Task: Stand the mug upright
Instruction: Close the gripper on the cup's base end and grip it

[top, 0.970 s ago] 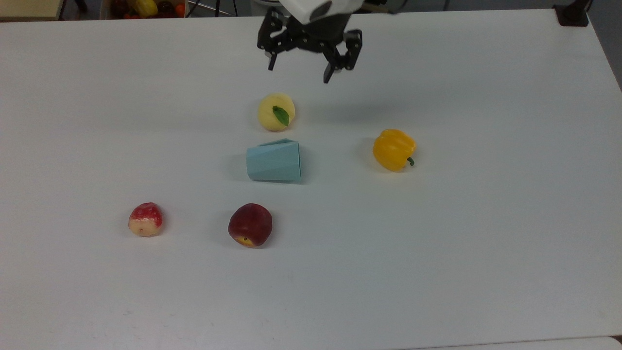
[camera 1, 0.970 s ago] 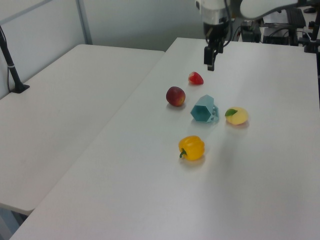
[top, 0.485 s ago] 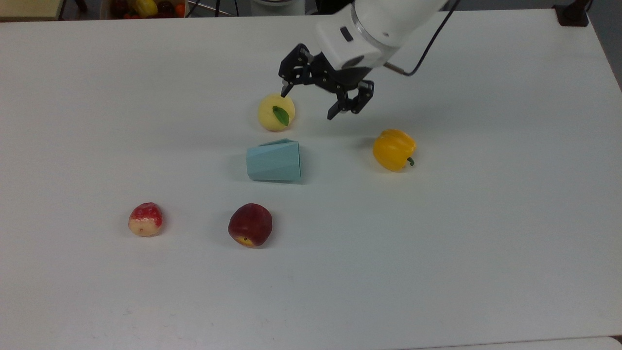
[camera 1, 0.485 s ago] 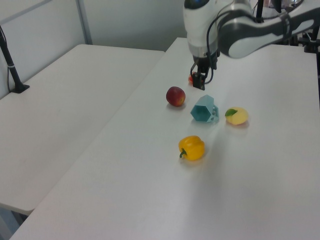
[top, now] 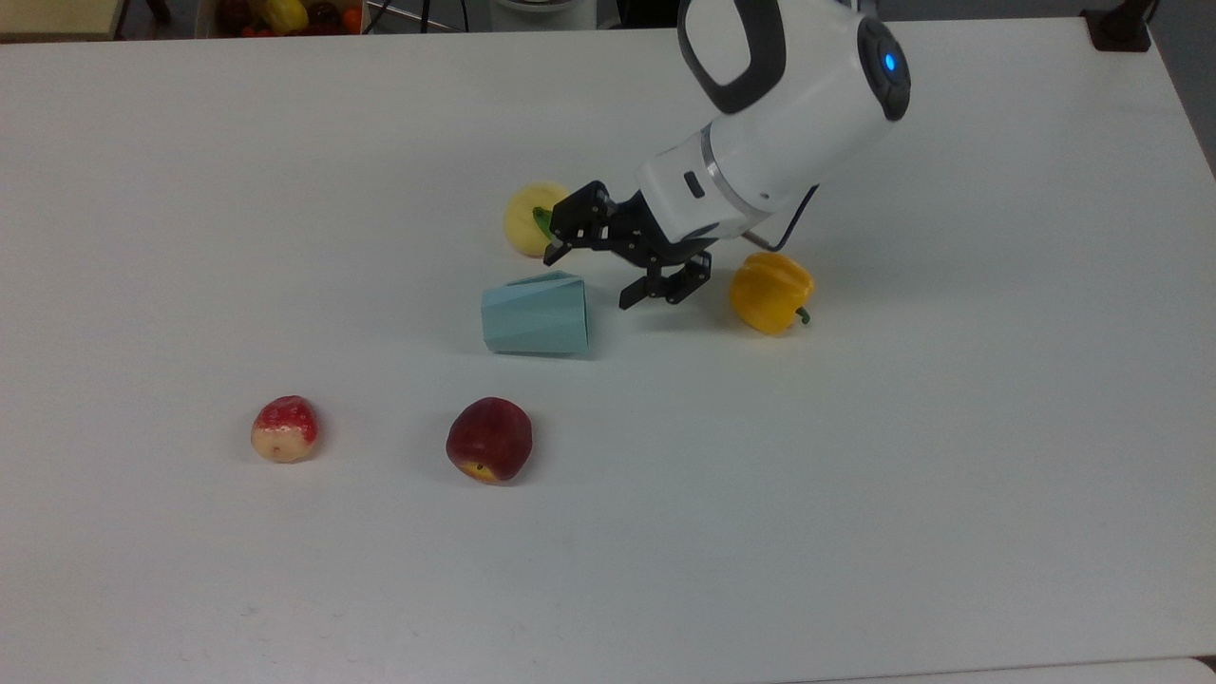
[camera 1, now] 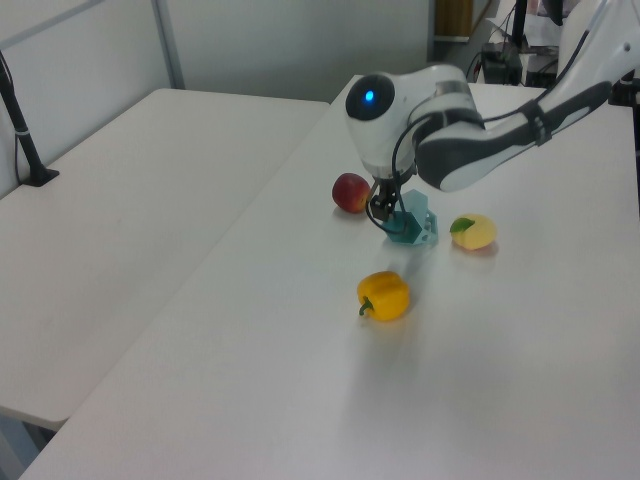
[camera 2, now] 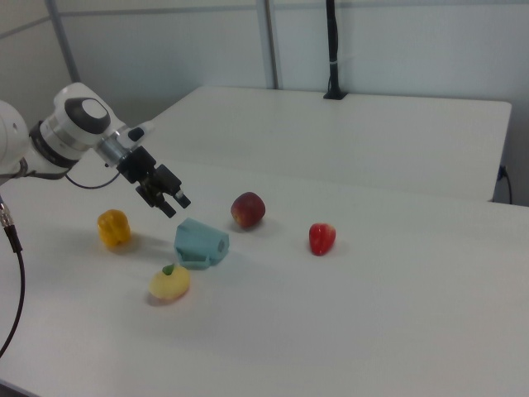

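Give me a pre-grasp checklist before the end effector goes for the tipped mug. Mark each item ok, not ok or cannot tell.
1. End effector open: ok.
2. End effector holding nothing: ok.
3. Mug lying on its side, wide rim toward the top view's right, facing the end effector: ok.
4. Mug apart from the yellow fruit and red peach: ok.
5. Yellow pepper near the wrist, contact: cannot tell.
6. Fingers lined up on the rim: cannot tell.

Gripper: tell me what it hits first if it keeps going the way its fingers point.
Most likely the wide rim end of the mug; the open gripper points down toward it, though depth is unclear.
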Available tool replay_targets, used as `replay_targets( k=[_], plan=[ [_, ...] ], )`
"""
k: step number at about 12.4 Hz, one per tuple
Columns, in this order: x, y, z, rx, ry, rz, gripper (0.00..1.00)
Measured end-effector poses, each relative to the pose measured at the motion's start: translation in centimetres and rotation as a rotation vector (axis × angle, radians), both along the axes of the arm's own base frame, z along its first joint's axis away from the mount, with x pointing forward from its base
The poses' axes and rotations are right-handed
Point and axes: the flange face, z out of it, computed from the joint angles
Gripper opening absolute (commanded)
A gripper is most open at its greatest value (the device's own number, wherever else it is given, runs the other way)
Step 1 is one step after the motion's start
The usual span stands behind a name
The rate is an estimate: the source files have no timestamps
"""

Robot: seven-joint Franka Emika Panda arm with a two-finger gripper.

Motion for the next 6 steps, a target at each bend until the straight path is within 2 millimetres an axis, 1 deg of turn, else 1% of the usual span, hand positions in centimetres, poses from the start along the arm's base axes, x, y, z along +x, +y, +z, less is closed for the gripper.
replay_targets(
  k=[3, 6],
  plan=[
    [0.2, -0.3, -3.0, -0.061, -0.001, -0.003, 1.00],
    [0.0, -0.9, -5.2, -0.122, 0.019, 0.018, 1.00]
  ],
)
